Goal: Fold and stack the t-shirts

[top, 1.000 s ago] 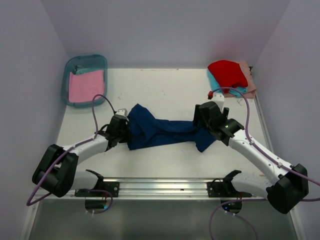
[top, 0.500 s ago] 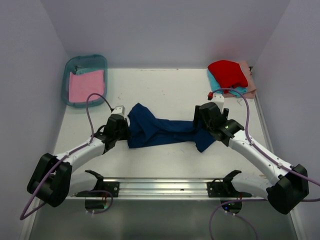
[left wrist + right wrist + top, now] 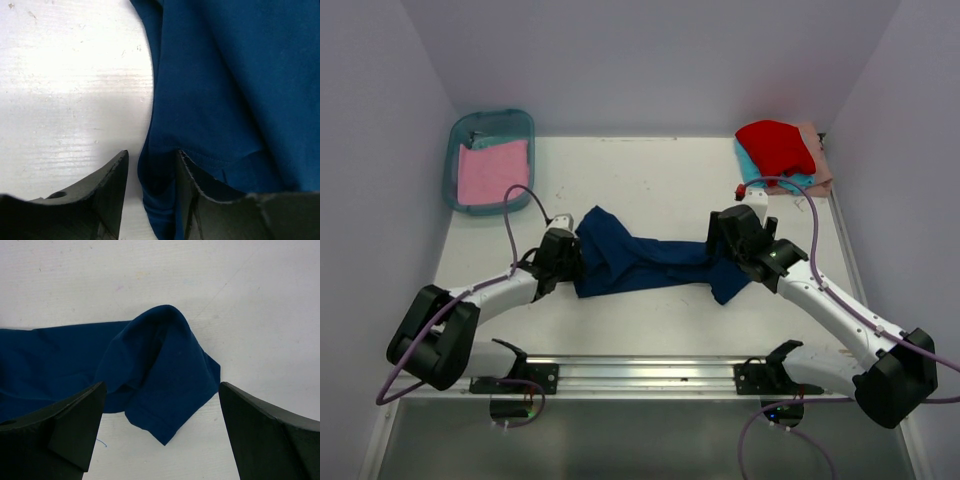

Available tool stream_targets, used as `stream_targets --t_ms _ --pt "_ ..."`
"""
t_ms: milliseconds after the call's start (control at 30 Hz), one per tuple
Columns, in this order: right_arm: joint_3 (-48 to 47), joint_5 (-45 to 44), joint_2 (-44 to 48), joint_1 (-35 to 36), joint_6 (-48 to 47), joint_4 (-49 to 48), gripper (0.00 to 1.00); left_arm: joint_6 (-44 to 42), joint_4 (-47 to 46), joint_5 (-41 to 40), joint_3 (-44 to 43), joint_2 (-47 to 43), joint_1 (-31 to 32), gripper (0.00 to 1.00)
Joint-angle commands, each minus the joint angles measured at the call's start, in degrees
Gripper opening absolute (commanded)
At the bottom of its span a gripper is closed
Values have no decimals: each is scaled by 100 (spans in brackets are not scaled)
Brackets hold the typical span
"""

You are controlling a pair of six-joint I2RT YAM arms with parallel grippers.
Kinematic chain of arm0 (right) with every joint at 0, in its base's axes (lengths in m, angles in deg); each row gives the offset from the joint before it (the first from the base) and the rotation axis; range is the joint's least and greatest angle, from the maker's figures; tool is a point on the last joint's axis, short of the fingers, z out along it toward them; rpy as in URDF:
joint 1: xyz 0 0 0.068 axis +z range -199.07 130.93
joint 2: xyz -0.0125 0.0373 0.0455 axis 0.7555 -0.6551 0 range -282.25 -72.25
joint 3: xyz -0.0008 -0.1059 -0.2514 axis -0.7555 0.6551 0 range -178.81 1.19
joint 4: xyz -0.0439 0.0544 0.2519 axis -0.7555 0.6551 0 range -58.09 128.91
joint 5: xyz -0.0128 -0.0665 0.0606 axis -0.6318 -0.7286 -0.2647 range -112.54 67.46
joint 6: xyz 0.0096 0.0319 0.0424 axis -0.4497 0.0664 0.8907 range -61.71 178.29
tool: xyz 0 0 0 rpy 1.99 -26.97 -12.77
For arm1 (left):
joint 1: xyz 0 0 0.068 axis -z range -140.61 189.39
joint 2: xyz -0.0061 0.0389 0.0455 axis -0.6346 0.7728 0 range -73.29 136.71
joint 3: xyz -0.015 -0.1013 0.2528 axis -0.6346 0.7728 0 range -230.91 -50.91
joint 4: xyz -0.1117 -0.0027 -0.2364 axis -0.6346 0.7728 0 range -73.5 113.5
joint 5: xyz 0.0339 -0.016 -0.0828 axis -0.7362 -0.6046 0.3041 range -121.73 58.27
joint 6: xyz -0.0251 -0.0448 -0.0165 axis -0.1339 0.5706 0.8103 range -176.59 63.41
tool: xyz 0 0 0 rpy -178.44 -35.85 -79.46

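Your navy t-shirt lies bunched lengthwise, wrinkled, mid-table. Left gripper narrow, hem between the jaws, seemingly unpinched. Right gripper gapes wide over the other end.

Navy t-shirt runs off the top and right edges of the left wrist view. From above, the right hand covers its right end. Far corner: the red t-shirt buries most of the teal t-shirt and peach t-shirt, which look crumpled, though they're too small to tell.

A teal translucent bin sits at the white table's far-left corner.
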Motion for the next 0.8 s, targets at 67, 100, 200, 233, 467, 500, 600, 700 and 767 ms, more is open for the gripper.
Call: stream_targets --t_ms 67,100,200,233,467,500,600,700,767 --pt "40 -11 180 -32 -36 -79 99 -119 -828 92 62 -4 -8 40" --pt "40 -11 180 -23 -28 -70 99 -136 -977 110 97 -39 -8 36" --pt "58 7 172 -32 -36 -96 98 -172 -1101 119 185 -119 -8 27" --pt "58 7 163 -32 -36 -96 98 -180 -1110 119 212 -162 -8 24" --pt "76 -10 154 -32 -36 -114 97 -181 -926 92 159 -400 -8 0" --pt "84 -28 163 -32 -19 -105 97 -181 -856 119 142 -435 -8 0" --pt "128 -212 137 -23 51 -70 97 -154 -637 189 45 -672 -8 0" --pt "190 -370 49 -23 183 -35 99 -75 -50 338 -314 -1032 -8 0" --pt "277 -537 -57 -32 271 -17 99 -14 330 470 -639 -1462 1 0"
